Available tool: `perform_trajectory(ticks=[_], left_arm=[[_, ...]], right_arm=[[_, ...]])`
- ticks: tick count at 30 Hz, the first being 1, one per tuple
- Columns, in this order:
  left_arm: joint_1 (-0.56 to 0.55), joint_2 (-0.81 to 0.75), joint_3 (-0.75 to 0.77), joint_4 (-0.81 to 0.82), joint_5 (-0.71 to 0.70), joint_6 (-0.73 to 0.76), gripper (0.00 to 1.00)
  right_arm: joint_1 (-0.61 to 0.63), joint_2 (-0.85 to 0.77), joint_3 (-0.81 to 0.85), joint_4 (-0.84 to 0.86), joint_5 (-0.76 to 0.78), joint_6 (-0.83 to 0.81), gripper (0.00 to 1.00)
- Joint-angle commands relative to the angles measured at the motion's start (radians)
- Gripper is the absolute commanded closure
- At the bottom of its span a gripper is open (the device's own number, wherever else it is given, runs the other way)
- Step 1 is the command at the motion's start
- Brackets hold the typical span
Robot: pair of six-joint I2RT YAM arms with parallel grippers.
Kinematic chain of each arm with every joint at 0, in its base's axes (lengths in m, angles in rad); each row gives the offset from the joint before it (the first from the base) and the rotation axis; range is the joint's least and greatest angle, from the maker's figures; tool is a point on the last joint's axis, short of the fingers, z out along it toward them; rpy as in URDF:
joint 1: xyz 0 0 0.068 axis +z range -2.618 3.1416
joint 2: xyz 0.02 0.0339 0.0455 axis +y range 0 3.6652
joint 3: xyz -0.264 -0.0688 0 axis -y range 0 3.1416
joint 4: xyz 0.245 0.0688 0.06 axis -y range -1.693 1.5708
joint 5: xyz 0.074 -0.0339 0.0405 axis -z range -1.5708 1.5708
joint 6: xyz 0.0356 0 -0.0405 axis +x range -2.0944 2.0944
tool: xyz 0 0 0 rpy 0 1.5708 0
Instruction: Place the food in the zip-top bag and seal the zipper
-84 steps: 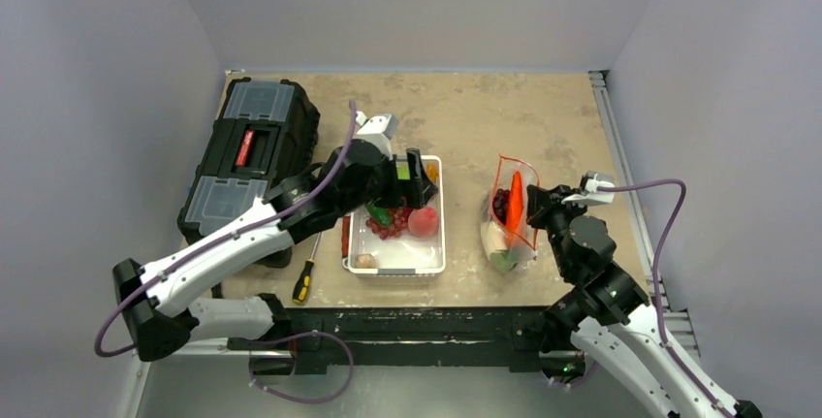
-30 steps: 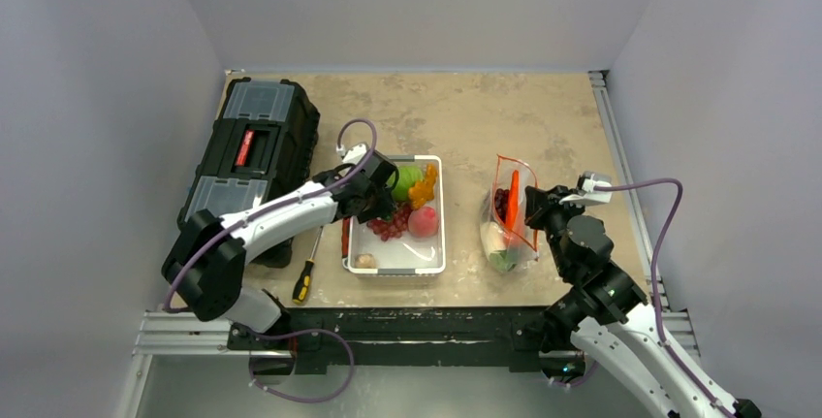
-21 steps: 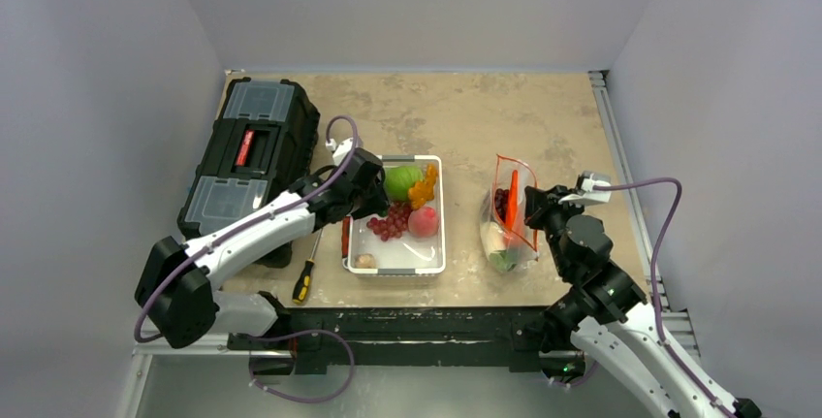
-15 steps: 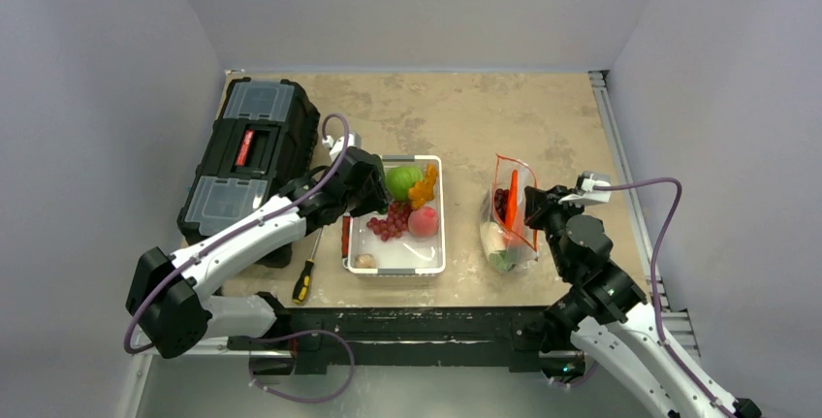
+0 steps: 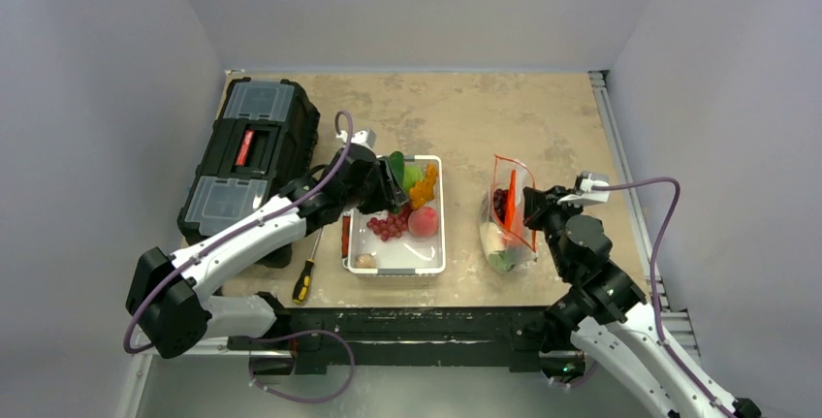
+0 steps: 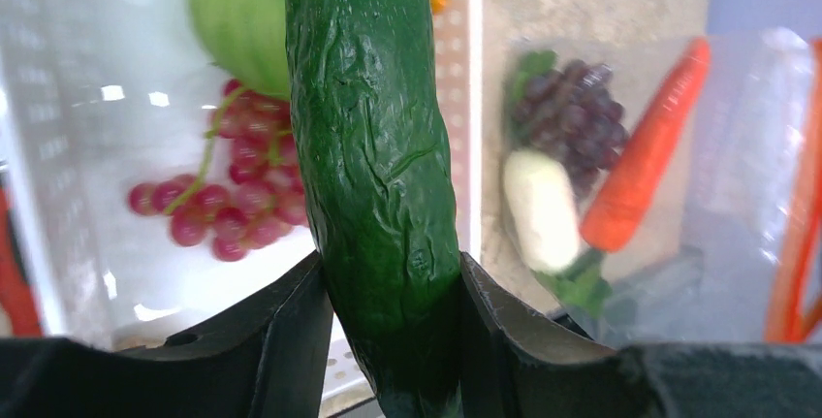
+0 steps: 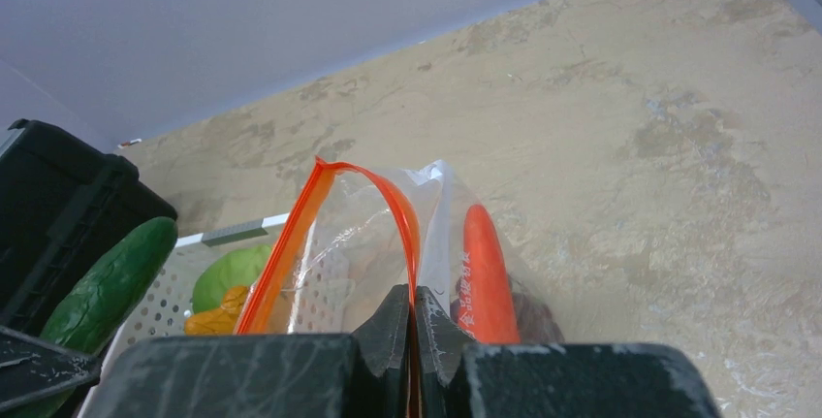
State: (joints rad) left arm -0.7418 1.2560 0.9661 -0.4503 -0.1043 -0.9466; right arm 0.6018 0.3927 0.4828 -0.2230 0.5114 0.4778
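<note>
My left arm has changed most. A few seconds ago it was open above the tray; now it is lower, over the tray's far-left corner, with the wrist swung round. The right arm has not shifted at all.

The bag sits where it was, right of the tray and apart from it. Its mouth is held up and open, and the carrot, dark grapes and radish are already inside.

The cucumber was lying in the tray and is now off it, clamped between the left gripper jaws low on its length. Most of it sticks out past the fingertips.

The right gripper is pinched tight on the zipper, keeping the rim raised.

I judge the pick is done and setting it down on the table just right of the tray comes next. The long overhang could catch the rim on entry. The cabbage, peach and red grapes are still in the tray, so sealing is some way off.
</note>
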Motion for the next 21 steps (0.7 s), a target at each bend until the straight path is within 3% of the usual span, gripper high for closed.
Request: perform_trajectory(ticks=[1, 6, 12, 21], left_arm=[[-0.007, -0.029, 0.010, 0.174, 0.243, 0.093, 1.00], [-0.048, 0.022, 0.102, 0.195, 0.438, 0.109, 1.00], [-0.211, 0.078, 0.256, 0.184, 0.481, 0.103, 1.00], [-0.273, 0.173, 0.317, 0.300, 0.503, -0.174, 1.00]], right_arm=[[0.001, -0.003, 0.000, 0.030, 0.001, -0.001, 1.00], [0.001, 0.007, 0.005, 0.026, 0.001, -0.004, 1.00], [0.001, 0.002, 0.003, 0.027, 0.012, -0.014, 1.00], [0.001, -0.019, 0.003, 0.031, -0.002, -0.026, 1.00]])
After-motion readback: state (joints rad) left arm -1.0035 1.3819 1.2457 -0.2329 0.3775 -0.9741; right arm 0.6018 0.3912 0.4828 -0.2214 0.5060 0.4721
